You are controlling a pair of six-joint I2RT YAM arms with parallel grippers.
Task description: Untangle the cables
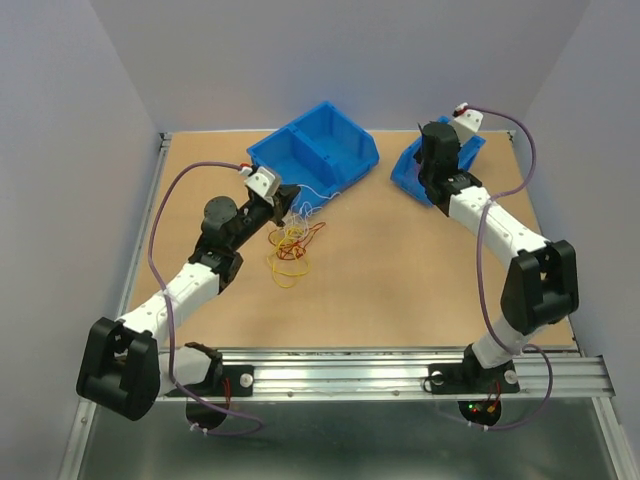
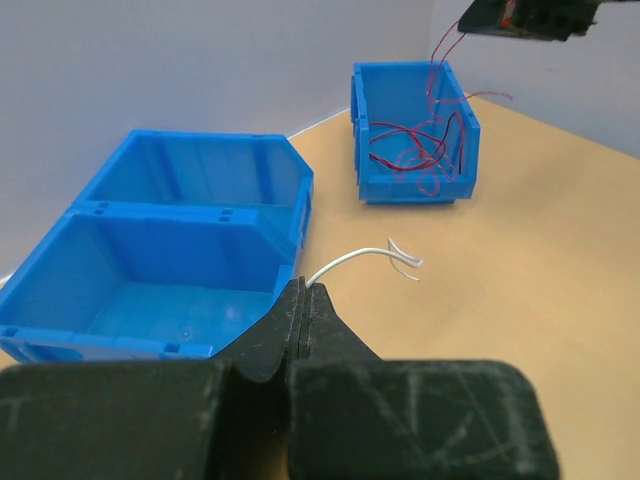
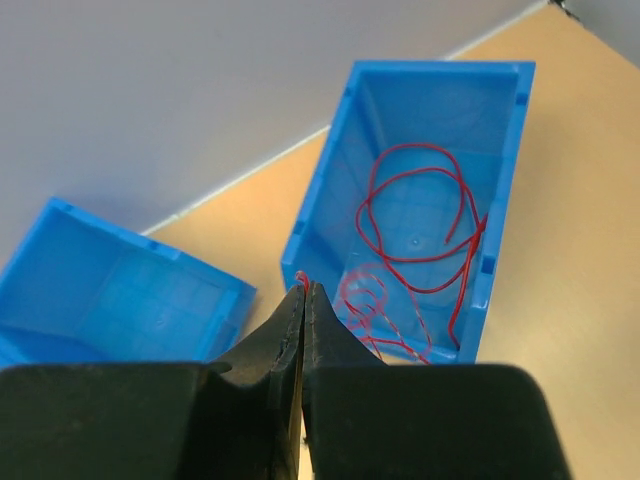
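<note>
A tangle of red and yellow-orange cables (image 1: 291, 247) lies on the table just in front of my left gripper (image 1: 287, 200). That gripper (image 2: 303, 291) is shut on a white cable (image 2: 352, 260), whose free end curls out over the table beside the large blue bin (image 2: 150, 262). My right gripper (image 3: 304, 289) is shut on a red cable (image 3: 301, 278) that hangs down into the small blue bin (image 3: 502, 200). Several red cables (image 3: 415, 215) lie looped inside that bin. In the top view my right gripper (image 1: 437, 160) hovers over the small bin (image 1: 407, 168).
The large blue bin (image 1: 318, 150) has two compartments, both bare, and stands at the back centre. The small bin (image 2: 413, 185) stands at the back right. Grey walls close the table on three sides. A metal rail (image 1: 390, 370) runs along the near edge.
</note>
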